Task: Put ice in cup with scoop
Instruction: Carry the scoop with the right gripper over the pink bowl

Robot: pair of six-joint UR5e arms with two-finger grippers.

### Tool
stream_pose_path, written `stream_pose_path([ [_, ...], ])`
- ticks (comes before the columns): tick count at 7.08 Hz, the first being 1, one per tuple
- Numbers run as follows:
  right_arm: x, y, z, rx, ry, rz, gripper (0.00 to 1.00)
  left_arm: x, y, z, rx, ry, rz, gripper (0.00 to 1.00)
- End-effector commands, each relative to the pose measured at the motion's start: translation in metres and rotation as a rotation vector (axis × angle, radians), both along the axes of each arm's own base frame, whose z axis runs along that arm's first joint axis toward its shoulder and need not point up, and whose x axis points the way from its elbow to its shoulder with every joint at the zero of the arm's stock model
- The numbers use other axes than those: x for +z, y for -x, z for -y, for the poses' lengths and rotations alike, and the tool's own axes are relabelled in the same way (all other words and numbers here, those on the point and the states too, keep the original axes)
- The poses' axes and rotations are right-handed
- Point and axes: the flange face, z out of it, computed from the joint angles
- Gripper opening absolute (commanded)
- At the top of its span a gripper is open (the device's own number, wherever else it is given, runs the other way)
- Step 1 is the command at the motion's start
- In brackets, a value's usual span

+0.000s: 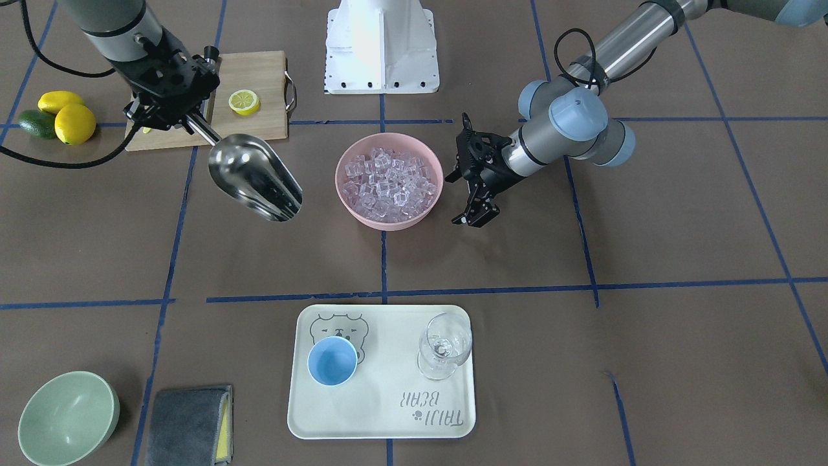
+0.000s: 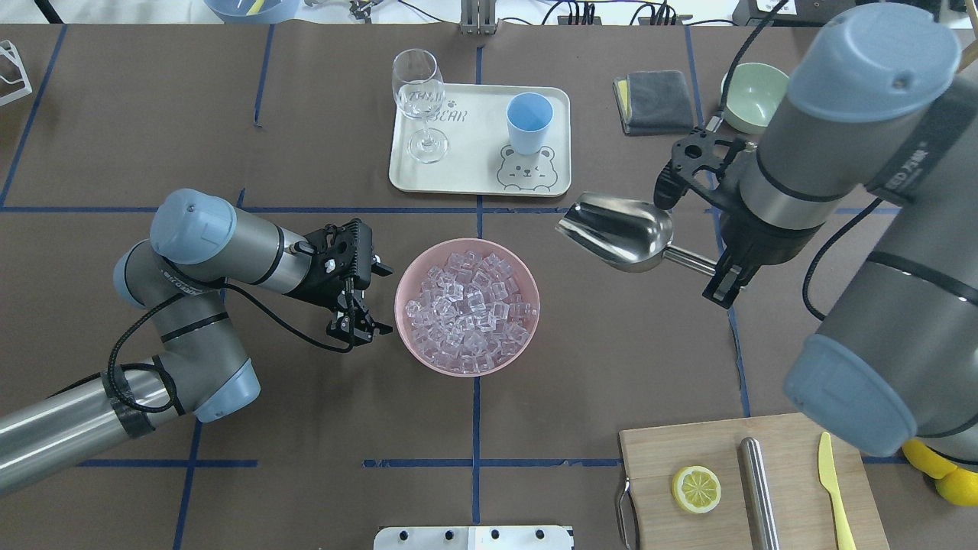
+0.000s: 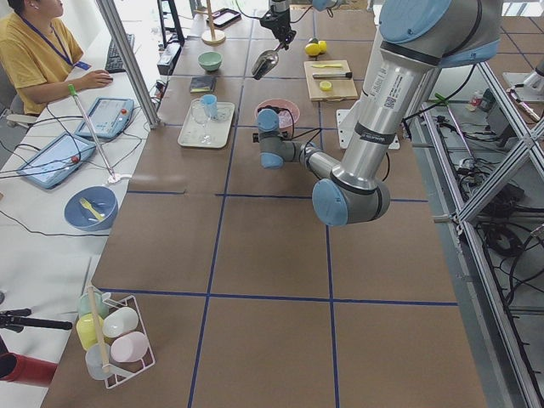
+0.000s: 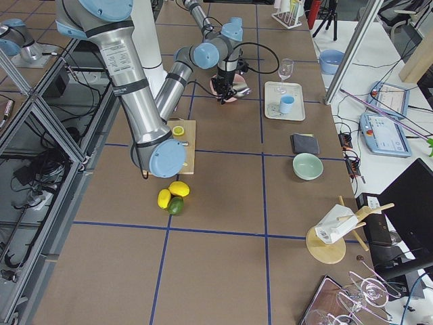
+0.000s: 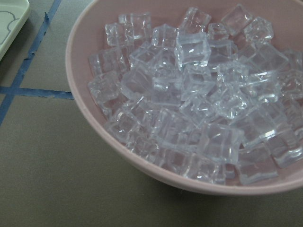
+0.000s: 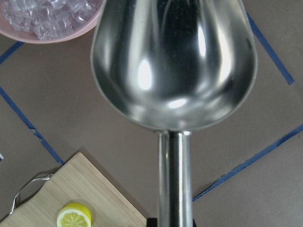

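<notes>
Nearest my base, on my right side, the cutting board (image 2: 672, 451) with its lemon half (image 2: 696, 489) plays no part in this job.

Further out, my right claw (image 1: 184, 118) is clamped on the thin rod handle of the scoop (image 2: 619, 225) and holds it in the air, off to the right of the pink bowl (image 2: 401, 305), with the mouth of the trough facing that bowl. My right wrist view looks straight into the trough, and it is bare shiny steel with not one cube in it. So I judge that the tool is in hand and no load has been dug yet.

My left claw (image 2: 382, 299) hangs just beside the bowl on the other side. Its jaws stand apart and hold nothing, and they point at the rim. They do not touch it. All the ice (image 5: 189, 104) I can see lies heaped in that bowl, nearly to the brim.

Farthest from me, across the blue tape line, the cup (image 2: 529, 122) stands upright on the tray (image 2: 474, 172), apart from the wine glass (image 2: 419, 103). Its blue inside shows no cubes.

As I read it, the task is at an early stage. The digging, the carry over to the tray and the tipping into the cup are all left to do.
</notes>
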Motion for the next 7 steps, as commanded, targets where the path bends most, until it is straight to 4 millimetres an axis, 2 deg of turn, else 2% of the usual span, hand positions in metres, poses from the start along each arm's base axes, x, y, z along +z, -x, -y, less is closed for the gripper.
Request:
stream_pose_path([
  [1, -0.036, 0.048, 0.003, -0.097, -0.026, -0.121, 0.0, 0.0, 0.0, -0.001, 0.001, 0.0, -0.004, 1.0],
  [3, -0.062, 0.071, -0.002, -0.141, -0.073, -0.219, 0.0, 0.0, -0.002, -0.003, 0.004, 0.0, -0.005, 1.0],
  [4, -0.079, 0.094, 0.002, -0.207, -0.104, -0.277, 0.0, 0.002, -0.001, -0.004, 0.004, -0.007, -0.015, 1.0],
  [5, -0.102, 0.107, 0.006, -0.277, -0.125, -0.36, 0.0, 0.005, 0.0, -0.007, 0.007, -0.01, -0.022, 1.0],
  [6, -0.107, 0.12, 0.004, -0.336, -0.13, -0.393, 0.0, 0.005, -0.001, -0.008, 0.009, -0.01, -0.024, 1.0],
  [7, -0.11, 0.14, 0.014, -0.351, -0.117, -0.447, 0.0, 0.003, 0.0, -0.008, 0.012, -0.007, -0.026, 1.0],
])
